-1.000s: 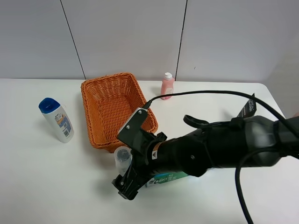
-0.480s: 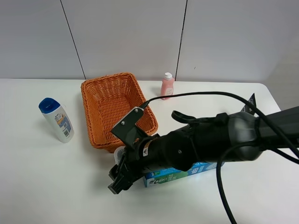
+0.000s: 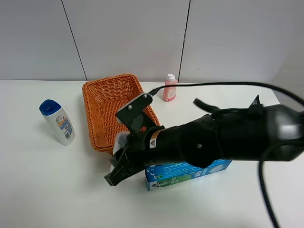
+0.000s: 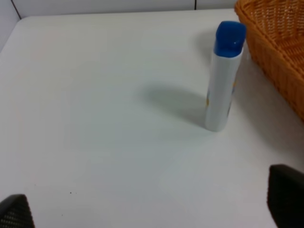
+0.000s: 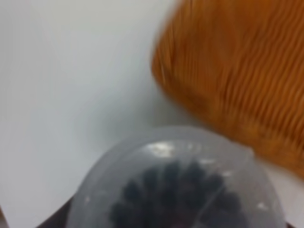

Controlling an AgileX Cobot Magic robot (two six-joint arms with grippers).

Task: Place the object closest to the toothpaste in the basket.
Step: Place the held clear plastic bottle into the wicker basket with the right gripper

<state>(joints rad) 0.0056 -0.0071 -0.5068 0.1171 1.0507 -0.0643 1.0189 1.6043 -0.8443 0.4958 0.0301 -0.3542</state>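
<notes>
Ext. high view: the R arm reaches across the middle, and the right gripper (image 3: 117,164) is down at the clear tub (image 3: 118,141). The tub is hard against the gripper's upper side and mostly hidden by it. The toothpaste box (image 3: 190,170) lies flat just behind the gripper, under the forearm. That makes the tub the nearest item to it, so prob. the tub is the target. The basket (image 3: 100,102) starts directly beyond the tub, so the carry should be short: up and over the near rim. The pink bottle (image 3: 170,88) stands past the basket's far corner. The blue-cap bottle (image 3: 58,122) is well off to the gripper's far side. Neither is in the path. I can't tell from here whether the jaws are closed on the tub or just around it. The L arm isn't in this view.

L wrist view: the left gripper (image 4: 149,211) is spread wide w/ nothing between the tips, hanging above bare table (image 4: 95,95). The blue-cap bottle (image 4: 222,90) stands upright ahead of it, and the basket wall (image 4: 275,52) is beyond that. It looks parked out of the way while the R side works.

R wrist view: blurred. The tub (image 5: 175,185) fills the near part of the view, a clear dome w/ something dark and bristly inside, very close to the cam. The basket weave (image 5: 232,71) is just ahead. The fingers aren't clearly shown, so the grip is unconfirmed. If the tub is held, the rim is the thing to clear.
</notes>
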